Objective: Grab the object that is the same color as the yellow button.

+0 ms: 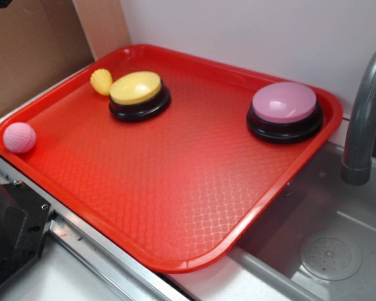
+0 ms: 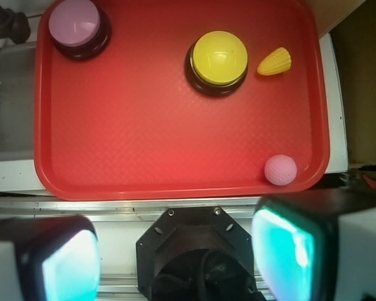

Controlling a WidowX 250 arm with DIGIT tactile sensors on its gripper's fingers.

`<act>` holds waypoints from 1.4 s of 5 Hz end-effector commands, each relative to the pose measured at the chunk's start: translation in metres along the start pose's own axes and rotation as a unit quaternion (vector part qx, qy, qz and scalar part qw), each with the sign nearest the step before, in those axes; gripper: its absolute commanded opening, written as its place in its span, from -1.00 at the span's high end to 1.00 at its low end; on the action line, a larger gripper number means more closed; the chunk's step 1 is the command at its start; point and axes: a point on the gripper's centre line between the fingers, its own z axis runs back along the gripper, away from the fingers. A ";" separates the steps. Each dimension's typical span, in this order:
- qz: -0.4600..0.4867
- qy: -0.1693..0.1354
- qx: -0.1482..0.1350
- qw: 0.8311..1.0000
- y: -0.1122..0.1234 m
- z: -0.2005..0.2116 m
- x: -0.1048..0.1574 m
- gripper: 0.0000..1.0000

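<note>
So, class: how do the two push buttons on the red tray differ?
The yellow button has a yellow top; the pink button has a pale pink one. The yellow button has a small yellow toy right beside it; the pink button stands alone near the faucet. Both are round, domed, black-based and upright.

Gripper [image 2: 175, 251] in the wrist view: two blocky fingers, black outer shells with white sides, inner pads [image 2: 282, 254] glowing teal-cyan. Between them a black octagonal mount plate with small silver screws and a round dark hub. In the exterior view, black robot base [image 1: 9, 235] near left, screws visible.
</note>
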 end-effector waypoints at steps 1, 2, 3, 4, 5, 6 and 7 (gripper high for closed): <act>0.000 0.000 0.000 1.000 0.000 0.000 0.000 -1.00; 0.075 0.002 -0.002 0.997 0.025 -0.012 0.016 -1.00; 0.149 0.016 0.006 0.989 0.047 -0.029 0.032 -1.00; 0.222 0.016 0.019 0.975 0.073 -0.046 0.046 -1.00; 0.315 -0.024 0.018 0.949 0.096 -0.068 0.063 -1.00; 0.377 -0.038 0.023 0.925 0.114 -0.090 0.080 -1.00; 0.425 -0.084 -0.010 0.901 0.124 -0.117 0.098 -1.00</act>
